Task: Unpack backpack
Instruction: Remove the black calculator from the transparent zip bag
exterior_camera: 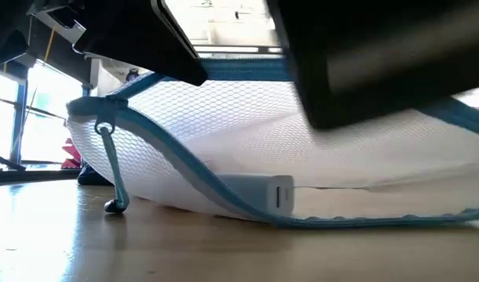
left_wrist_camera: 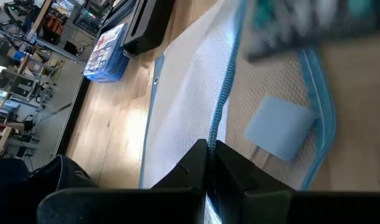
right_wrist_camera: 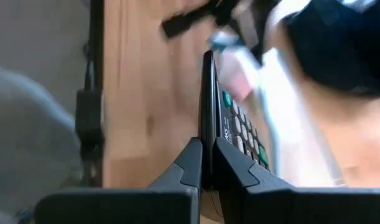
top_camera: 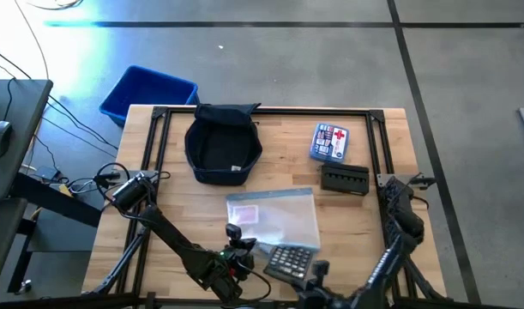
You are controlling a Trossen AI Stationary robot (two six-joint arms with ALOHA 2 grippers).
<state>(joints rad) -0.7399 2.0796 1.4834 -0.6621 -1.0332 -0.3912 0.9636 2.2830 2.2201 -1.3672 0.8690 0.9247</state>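
Pale wood forms the table (top_camera: 171, 265), framed by a dark rail on its far, left and right sides, and most of the objects crowd its middle and right. The backpack (top_camera: 222, 143), dark navy and gaping open, sits against the far rail, left of centre, its rim touching nothing else. To its right a blue-and-white first-aid box (top_camera: 330, 142) lies just beyond a black case (top_camera: 344, 179), both close to the right rail. A clear mesh pouch (top_camera: 274, 216) with a blue zipper is held partly raised near the front, apart from the backpack. Bare wood stays open along the left side and between backpack and pouch. Off the far-left corner a blue bin (top_camera: 147, 91) stands on the floor. At the front edge the left gripper (top_camera: 235, 233) sits at the pouch's near-left corner, fingers (left_wrist_camera: 196, 163) pressed together over the zipper edge, pinching the fabric. The right gripper (right_wrist_camera: 208, 163) is raised over the front edge, its fingers clamped on the thin edge of a calculator (top_camera: 290, 258) that overlaps the pouch's near edge.
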